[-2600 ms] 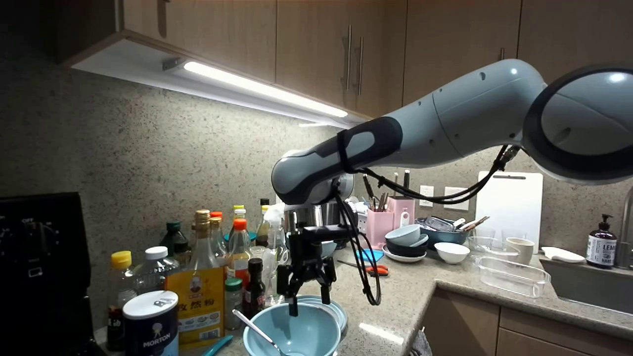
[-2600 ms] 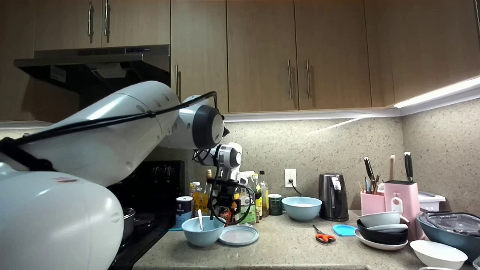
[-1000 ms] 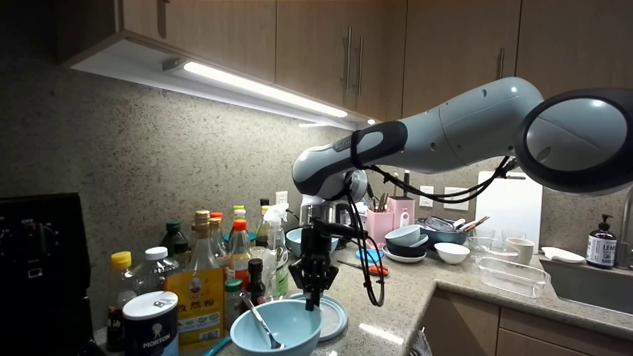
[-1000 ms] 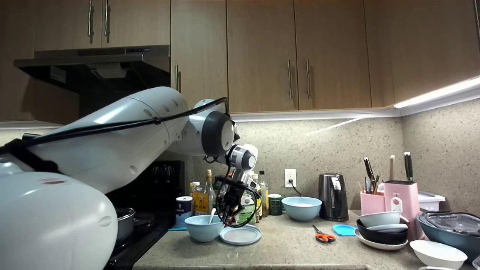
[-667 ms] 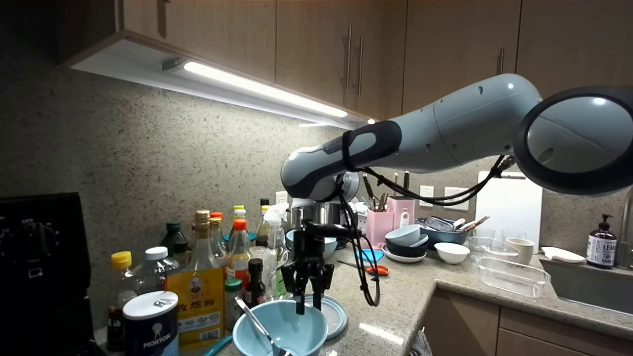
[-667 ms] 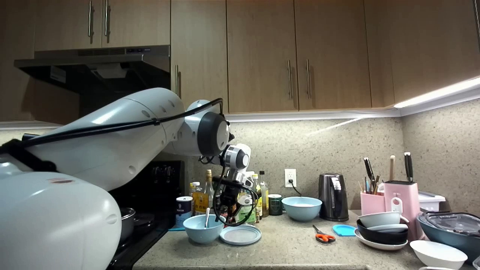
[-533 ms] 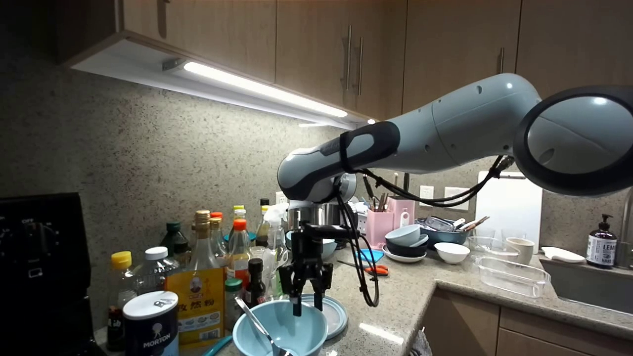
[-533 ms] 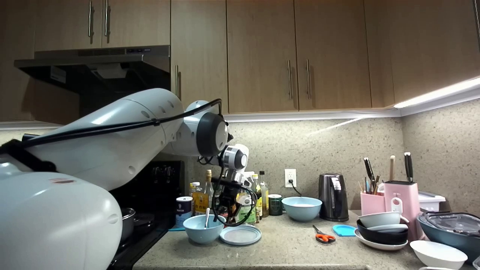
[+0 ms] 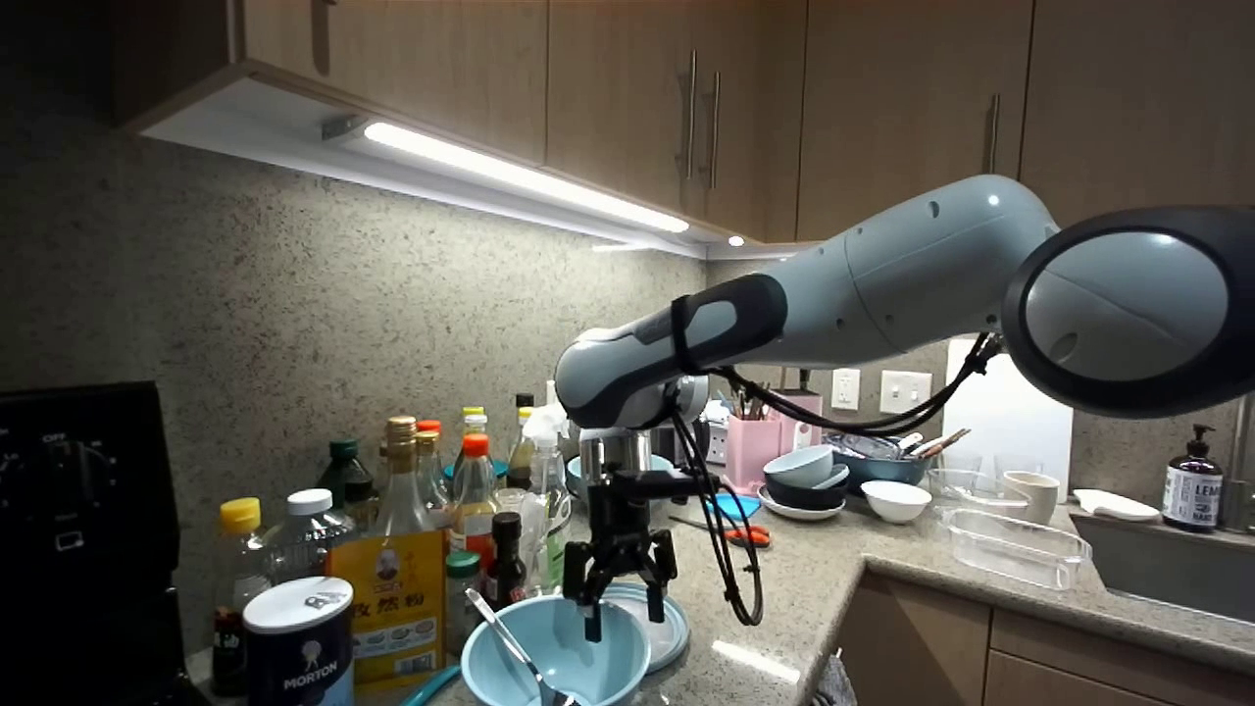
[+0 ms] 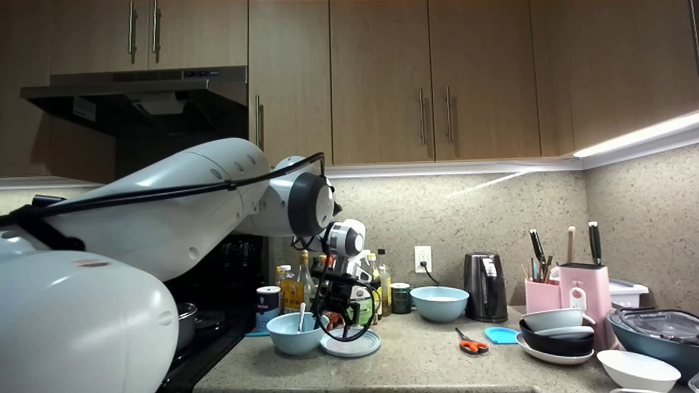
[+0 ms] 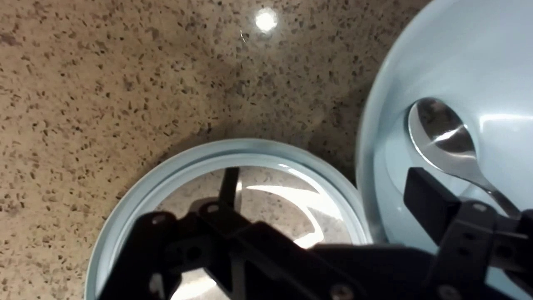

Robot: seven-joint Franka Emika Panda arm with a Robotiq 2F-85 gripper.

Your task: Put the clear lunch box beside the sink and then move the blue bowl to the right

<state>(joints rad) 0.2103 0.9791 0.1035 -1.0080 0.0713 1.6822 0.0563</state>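
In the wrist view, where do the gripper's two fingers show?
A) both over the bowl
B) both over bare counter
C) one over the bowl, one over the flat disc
C: the gripper stands open, one finger over the blue bowl, the other over the flat disc.

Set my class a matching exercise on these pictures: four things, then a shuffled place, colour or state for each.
Things
1. clear lunch box
2. spoon
3. scissors
4. end effector

Clues
A. orange-handled
B. jaws standing apart
C. beside the sink
D. resting in a blue bowl

Pairs: 1-C; 2-D; 3-A; 4-B
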